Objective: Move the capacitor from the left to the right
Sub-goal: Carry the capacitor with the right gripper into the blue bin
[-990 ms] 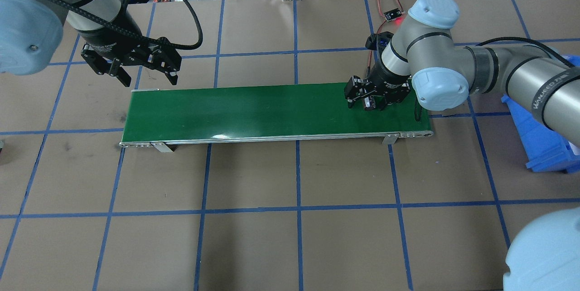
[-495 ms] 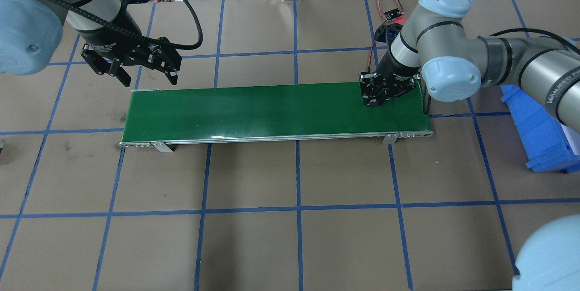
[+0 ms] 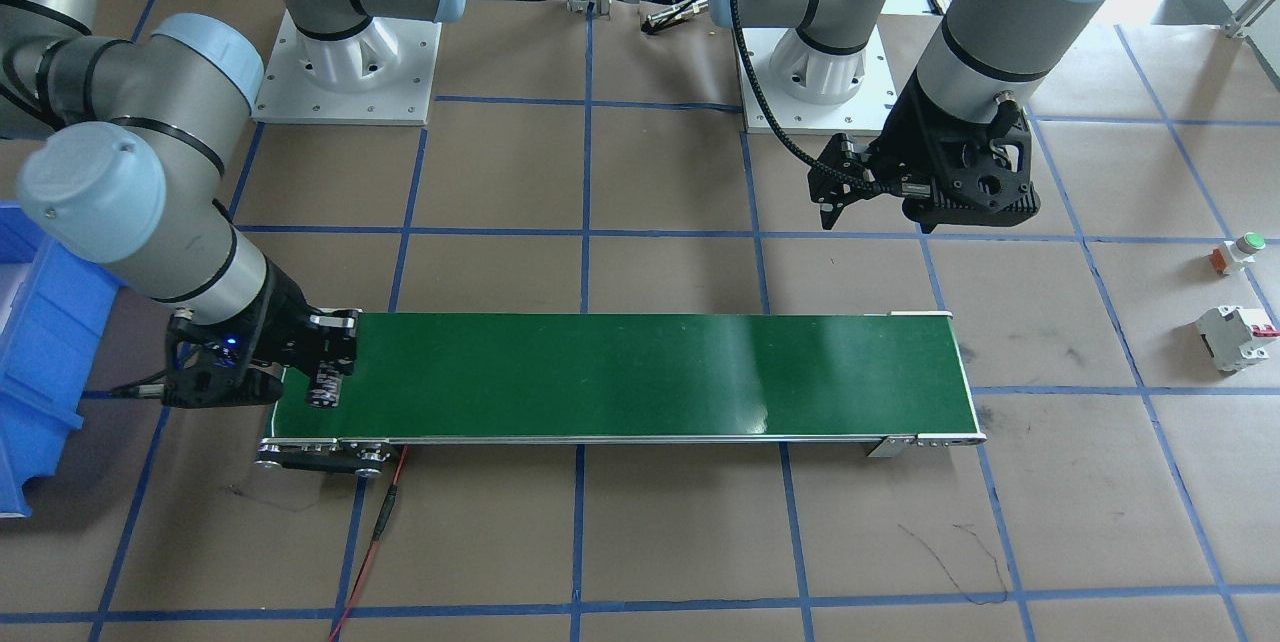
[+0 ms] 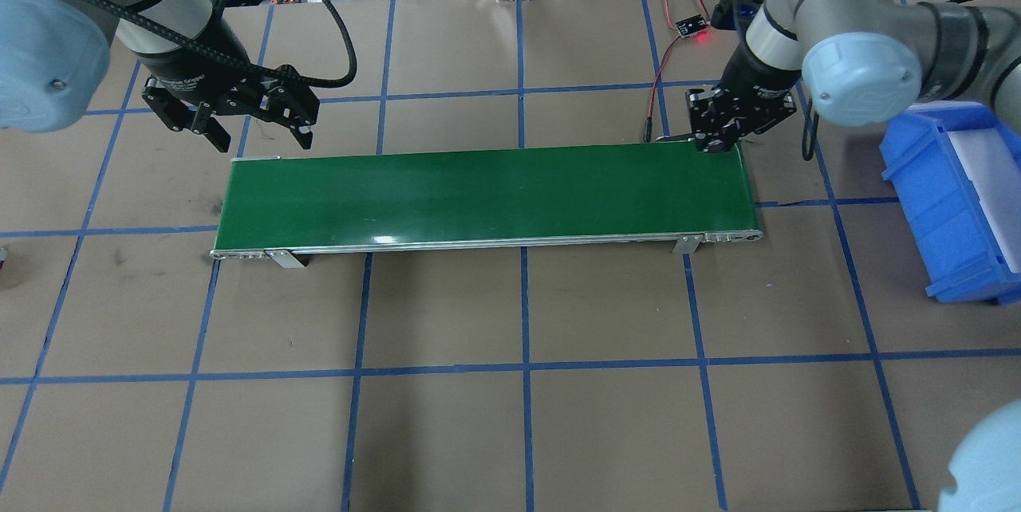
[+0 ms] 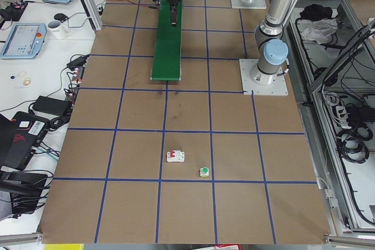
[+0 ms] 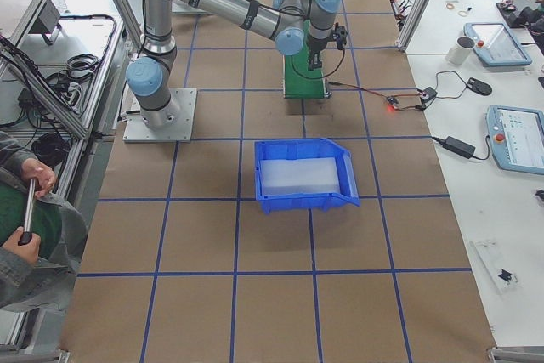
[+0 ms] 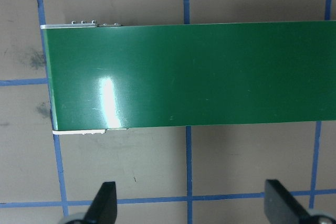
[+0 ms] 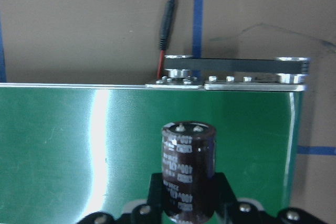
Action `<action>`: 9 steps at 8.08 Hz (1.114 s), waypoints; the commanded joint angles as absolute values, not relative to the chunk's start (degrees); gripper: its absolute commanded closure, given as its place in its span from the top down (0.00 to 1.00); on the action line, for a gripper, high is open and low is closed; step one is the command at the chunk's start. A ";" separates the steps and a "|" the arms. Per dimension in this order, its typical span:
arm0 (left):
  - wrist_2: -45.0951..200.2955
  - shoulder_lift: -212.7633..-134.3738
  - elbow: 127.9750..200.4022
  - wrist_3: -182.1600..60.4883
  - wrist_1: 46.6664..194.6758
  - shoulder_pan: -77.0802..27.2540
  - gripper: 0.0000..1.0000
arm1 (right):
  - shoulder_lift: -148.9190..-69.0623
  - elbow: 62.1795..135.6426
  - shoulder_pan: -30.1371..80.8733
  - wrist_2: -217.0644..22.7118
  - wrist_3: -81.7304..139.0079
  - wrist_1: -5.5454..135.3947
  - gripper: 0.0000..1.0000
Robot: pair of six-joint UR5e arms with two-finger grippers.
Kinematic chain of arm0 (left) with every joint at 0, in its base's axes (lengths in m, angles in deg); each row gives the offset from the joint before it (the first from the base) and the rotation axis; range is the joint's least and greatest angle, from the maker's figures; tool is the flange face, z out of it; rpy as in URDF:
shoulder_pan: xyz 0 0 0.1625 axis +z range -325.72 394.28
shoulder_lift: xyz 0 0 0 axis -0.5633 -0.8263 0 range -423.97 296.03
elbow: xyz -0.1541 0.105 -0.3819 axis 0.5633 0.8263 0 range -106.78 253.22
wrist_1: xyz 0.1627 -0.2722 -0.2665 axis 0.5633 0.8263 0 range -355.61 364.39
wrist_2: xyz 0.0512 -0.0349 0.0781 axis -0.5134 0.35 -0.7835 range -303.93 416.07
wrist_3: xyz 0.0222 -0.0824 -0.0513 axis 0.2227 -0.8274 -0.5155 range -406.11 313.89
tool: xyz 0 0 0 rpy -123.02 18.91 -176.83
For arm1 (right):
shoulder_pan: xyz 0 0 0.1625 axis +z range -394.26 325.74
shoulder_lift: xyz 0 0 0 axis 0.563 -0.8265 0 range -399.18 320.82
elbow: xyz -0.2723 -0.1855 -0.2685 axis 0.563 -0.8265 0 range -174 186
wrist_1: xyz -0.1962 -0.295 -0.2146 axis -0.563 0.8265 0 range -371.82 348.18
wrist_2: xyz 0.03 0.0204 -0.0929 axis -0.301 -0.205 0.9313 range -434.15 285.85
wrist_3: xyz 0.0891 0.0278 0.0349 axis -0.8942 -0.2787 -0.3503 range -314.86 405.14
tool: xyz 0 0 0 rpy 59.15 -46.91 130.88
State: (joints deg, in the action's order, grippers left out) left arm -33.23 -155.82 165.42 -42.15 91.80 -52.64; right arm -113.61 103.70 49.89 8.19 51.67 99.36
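Note:
The capacitor [image 8: 188,169], a stubby black cylinder with pale print, is held upright in my right gripper [image 4: 714,141], which is shut on it. They hang over the far right corner of the green conveyor belt [image 4: 478,193], just above its surface. In the front-facing view the capacitor [image 3: 327,389] shows at the belt's left end. My left gripper [image 4: 263,143] is open and empty, hovering just beyond the belt's left end. Its fingertips [image 7: 105,203] frame bare table in the left wrist view.
A blue bin [image 4: 957,201] stands on the table right of the belt. A white breaker [image 3: 1232,337] and a green-capped button [image 3: 1240,252] lie far out on my left side. A red wire [image 4: 658,97] runs to a small board behind the belt's right end.
My right gripper, holding the capacitor, has moved right and away from me, from over the belt's right part to its far right corner. The left arm has not moved.

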 commanded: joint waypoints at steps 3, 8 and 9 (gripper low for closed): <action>-33.23 -155.82 165.42 -42.15 91.75 -52.64 1.00 | -117.14 97.95 38.36 17.06 64.10 88.22 0.00; -33.23 -155.82 165.42 -42.15 91.67 -52.64 1.00 | -117.41 96.79 22.72 21.82 81.94 87.67 0.00; -33.23 -155.82 165.42 -42.15 91.67 -52.64 1.00 | -117.06 96.88 20.34 21.82 85.01 87.67 0.00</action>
